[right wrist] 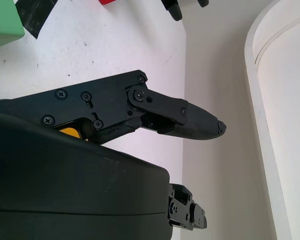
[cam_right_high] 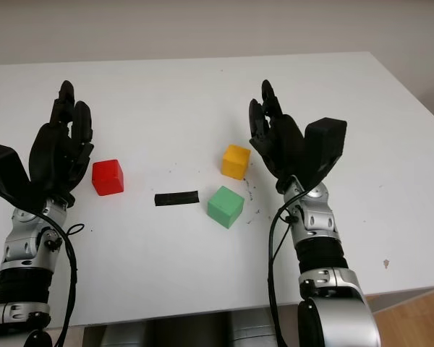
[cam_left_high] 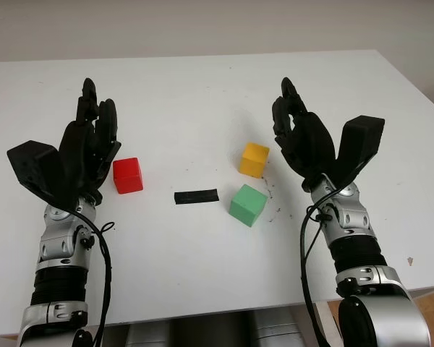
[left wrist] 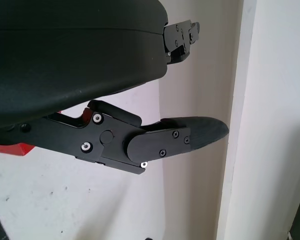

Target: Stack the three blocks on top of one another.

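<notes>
In the left eye view, a white table (cam_left_high: 202, 94) takes up most of the frame, and the three blocks sit apart on it, none stacked: the red block (cam_left_high: 127, 175) lies left of centre, the yellow block (cam_left_high: 254, 159) right of centre, and the green block (cam_left_high: 247, 204) just below and a little left of the yellow one, near it but not touching. A short black strip (cam_left_high: 196, 196) lies flat between the red and green blocks. The left hand (cam_left_high: 87, 148) stands raised at the left of the frame, just beside the red block, open and holding nothing; the right hand (cam_left_high: 304, 137) is raised at the right of the frame, just right of the yellow block, likewise open with nothing in it. The right eye view shows the same layout shifted slightly leftward. In the left wrist view, the hand's black shell covers the upper left, one finger (left wrist: 185, 137) reaches out straight over the table, and a sliver of the red block shows at the left edge. In the right wrist view, the shell takes the lower left, a finger (right wrist: 190, 122) extends uncurled, a corner of the green block sits at the upper left, and a bit of yellow peeks beside the shell.
</notes>
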You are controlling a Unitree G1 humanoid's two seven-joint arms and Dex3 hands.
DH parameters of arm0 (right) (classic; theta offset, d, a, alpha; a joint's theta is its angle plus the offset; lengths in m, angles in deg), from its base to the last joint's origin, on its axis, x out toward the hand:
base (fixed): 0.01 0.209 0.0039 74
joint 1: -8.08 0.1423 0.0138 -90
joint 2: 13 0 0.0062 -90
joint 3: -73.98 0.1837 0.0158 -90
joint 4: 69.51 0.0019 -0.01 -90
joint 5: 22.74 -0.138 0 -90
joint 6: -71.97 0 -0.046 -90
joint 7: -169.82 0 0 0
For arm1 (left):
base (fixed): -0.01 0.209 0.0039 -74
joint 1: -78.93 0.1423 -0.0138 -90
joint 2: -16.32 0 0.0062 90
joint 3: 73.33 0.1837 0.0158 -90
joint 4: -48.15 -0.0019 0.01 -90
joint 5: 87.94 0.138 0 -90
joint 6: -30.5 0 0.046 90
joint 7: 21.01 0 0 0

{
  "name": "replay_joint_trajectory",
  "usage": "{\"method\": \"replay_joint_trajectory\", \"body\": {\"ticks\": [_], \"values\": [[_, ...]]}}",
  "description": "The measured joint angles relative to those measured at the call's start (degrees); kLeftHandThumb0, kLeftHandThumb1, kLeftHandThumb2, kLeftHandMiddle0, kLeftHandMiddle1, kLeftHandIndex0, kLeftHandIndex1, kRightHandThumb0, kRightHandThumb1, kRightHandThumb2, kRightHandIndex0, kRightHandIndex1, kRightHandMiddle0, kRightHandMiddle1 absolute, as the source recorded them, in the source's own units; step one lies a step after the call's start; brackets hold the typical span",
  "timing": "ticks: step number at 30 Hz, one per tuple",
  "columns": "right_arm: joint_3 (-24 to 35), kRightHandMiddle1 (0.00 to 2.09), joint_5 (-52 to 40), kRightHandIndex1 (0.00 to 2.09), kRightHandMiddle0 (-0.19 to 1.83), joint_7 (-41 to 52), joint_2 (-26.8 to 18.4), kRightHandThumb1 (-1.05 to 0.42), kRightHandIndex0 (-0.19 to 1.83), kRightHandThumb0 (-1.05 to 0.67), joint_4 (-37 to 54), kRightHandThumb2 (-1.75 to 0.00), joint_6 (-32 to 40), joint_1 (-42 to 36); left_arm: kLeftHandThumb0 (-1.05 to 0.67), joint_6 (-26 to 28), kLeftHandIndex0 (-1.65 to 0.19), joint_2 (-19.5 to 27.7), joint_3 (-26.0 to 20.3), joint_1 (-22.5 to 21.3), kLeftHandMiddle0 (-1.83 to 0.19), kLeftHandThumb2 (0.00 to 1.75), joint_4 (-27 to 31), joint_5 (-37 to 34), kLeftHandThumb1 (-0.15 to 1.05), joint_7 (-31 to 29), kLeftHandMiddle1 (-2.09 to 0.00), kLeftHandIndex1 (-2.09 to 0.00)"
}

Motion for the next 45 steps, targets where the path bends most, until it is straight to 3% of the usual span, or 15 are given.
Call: {"method": "replay_joint_trajectory", "body": {"ticks": [3, 6, 10, 13, 17, 22, 29, 36, 45], "values": [[-0.1, 0.00, 0.2, 0.00, -0.19, 0.2, 0.0, -1.05, -0.19, -0.60, 0.1, -0.66, 0.0, 0.0, -0.60, -3.7, -0.14, 2.4, 1.4, 0.2, -0.23, 0.25, 0.3, 8.0, 1.05, 3.2, -0.12, -0.16], [-0.1, 0.00, 0.2, 0.00, -0.19, 0.3, -0.2, -1.05, -0.19, -0.59, 0.4, -0.67, 0.1, 0.0, -0.62, -7.0, -0.22, 9.5, 3.3, 0.5, -0.31, 0.12, 1.7, 16.3, 1.03, 2.3, -0.10, -0.17], [0.0, 0.00, 0.1, 0.00, -0.19, 0.3, -0.4, -1.05, -0.19, -0.60, 1.3, -0.67, 0.8, 0.0, -0.65, -9.3, -0.26, 19.7, 6.1, 1.0, -0.30, 0.05, 3.3, 26.0, 0.96, -1.1, -0.07, -0.16], [0.0, 0.00, 0.1, 0.00, -0.19, 0.2, -0.5, -1.05, -0.19, -0.60, 1.7, -0.67, 1.5, 0.0, -0.79, -8.7, -0.22, 26.1, 8.9, 1.5, -0.23, 0.05, 4.5, 31.9, 0.95, -5.6, -0.04, -0.12], [0.0, 0.00, 0.1, 0.00, -0.19, 0.0, -0.5, -1.05, -0.19, -0.59, 2.1, -0.68, 1.6, 0.0, -0.83, -8.9, -0.25, 31.4, 11.6, 1.8, -0.26, 0.04, 4.7, 35.3, 0.91, -11.1, -0.06, -0.11], [-0.1, 0.00, 0.1, 0.00, -0.19, -0.2, -0.4, -1.05, -0.19, -0.59, 2.1, -0.69, 1.6, 0.0, -0.84, -8.0, -0.23, 33.0, 13.3, 1.9, -0.22, 0.04, 5.7, 34.8, 0.88, -17.8, -0.04, -0.09], [-0.1, 0.00, 0.2, 0.00, -0.19, -0.2, -0.4, -1.05, -0.19, -0.59, 2.1, -0.69, 1.6, 0.0, -0.82, -7.6, -0.22, 33.4, 14.9, 1.9, -0.11, 0.05, 5.9, 34.5, 0.85, -22.0, -0.01, -0.06], [0.0, 0.00, 0.4, 0.00, -0.19, 0.2, -0.6, -1.05, -0.19, -0.58, 2.1, -0.71, 1.6, 0.0, -0.85, -7.7, -0.21, 32.3, 16.5, 1.9, 0.01, 0.06, 2.5, 36.9, 0.90, -17.2, -0.02, -0.06], [0.0, 0.00, 0.5, 0.00, -0.19, 0.2, -0.7, -1.05, -0.19, -0.59, 2.1, -0.70, 1.6, 0.0, -0.77, -6.6, -0.26, 30.1, 18.1, 1.9, 0.00, 0.06, 0.0, 40.9, 0.91, -8.3, -0.05, -0.08]]}}
